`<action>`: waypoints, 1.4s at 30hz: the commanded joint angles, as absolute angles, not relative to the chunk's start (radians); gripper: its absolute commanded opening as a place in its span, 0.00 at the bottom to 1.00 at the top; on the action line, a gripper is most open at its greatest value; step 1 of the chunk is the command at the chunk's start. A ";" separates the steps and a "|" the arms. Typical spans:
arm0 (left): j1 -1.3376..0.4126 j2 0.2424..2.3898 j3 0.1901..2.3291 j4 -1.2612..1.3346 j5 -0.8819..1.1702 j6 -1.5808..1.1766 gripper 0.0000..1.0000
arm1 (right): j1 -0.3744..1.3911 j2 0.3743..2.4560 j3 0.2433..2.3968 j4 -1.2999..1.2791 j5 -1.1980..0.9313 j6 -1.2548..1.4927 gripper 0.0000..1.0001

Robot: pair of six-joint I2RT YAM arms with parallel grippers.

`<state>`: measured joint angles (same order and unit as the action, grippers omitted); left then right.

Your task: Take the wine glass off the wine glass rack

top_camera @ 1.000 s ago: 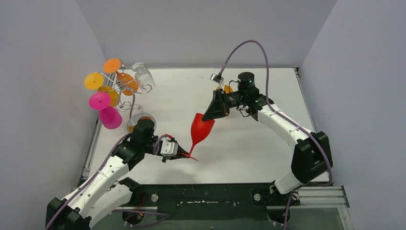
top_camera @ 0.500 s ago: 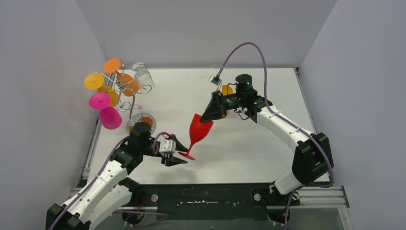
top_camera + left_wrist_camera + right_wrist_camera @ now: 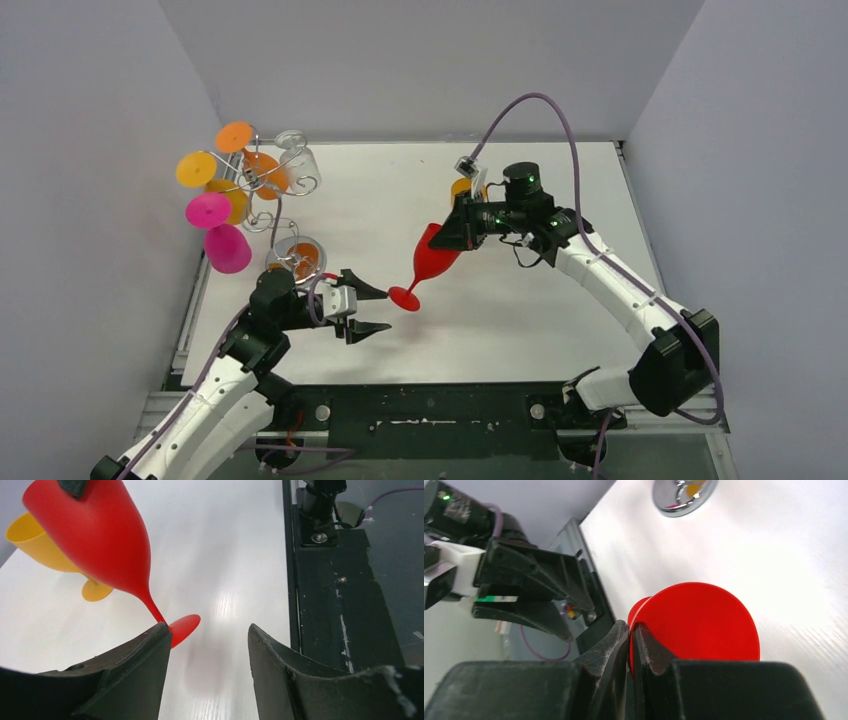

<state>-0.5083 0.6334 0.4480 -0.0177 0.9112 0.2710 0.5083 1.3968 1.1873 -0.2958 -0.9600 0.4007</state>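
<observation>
The red glass (image 3: pixel 432 260) is off the rack (image 3: pixel 272 192) and hangs tilted over the middle of the desk (image 3: pixel 520 300). Its bowl points up and to the right, and its foot is low on the near left. The foot does not touch the desk.

The right hand (image 3: pixel 455 236) is clamped on the bowl's rim. In the right wrist view its fingers (image 3: pixel 619 635) pinch the thin red wall between them.

The left hand (image 3: pixel 386 309) is spread wide and grips nothing. It sits just left of the glass foot. In the left wrist view the foot's edge lies right at the tip of one finger (image 3: pixel 142 665), and the other finger stands well apart from it.

The rack stands at the far left of the desk. A pink glass (image 3: pixel 228 248), an orange glass (image 3: pixel 264 172) and a clear glass (image 3: pixel 298 156) hang from its arms.

A yellow glass (image 3: pixel 42 542) stands on the desk just beyond the red one.
</observation>
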 commanded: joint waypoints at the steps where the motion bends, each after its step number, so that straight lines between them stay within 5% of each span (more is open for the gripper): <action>1: -0.506 0.556 0.422 0.103 0.807 0.191 0.56 | 0.565 1.289 1.186 -0.335 -0.667 0.335 0.00; 6: -0.505 0.449 0.367 0.198 0.668 0.115 0.71 | 0.715 1.245 1.167 -0.316 -0.301 0.260 0.00; 10: -0.504 0.398 0.362 0.179 0.626 0.137 0.71 | 0.850 1.255 1.148 -0.234 -0.051 0.183 0.00; 17: -0.503 0.427 0.381 0.174 0.508 0.023 0.87 | 0.918 1.444 1.275 -0.269 0.240 0.148 0.00; 21: -0.500 0.457 0.421 0.123 0.401 -0.043 0.94 | 0.914 1.550 1.360 -0.303 0.234 0.152 0.00; 31: -0.478 0.438 0.423 0.135 0.308 -0.088 0.95 | 0.765 1.734 1.509 -0.367 0.045 0.273 0.00; 42: -0.465 0.416 0.413 0.126 0.302 -0.061 0.95 | 0.739 1.906 1.680 -0.447 0.081 0.221 0.00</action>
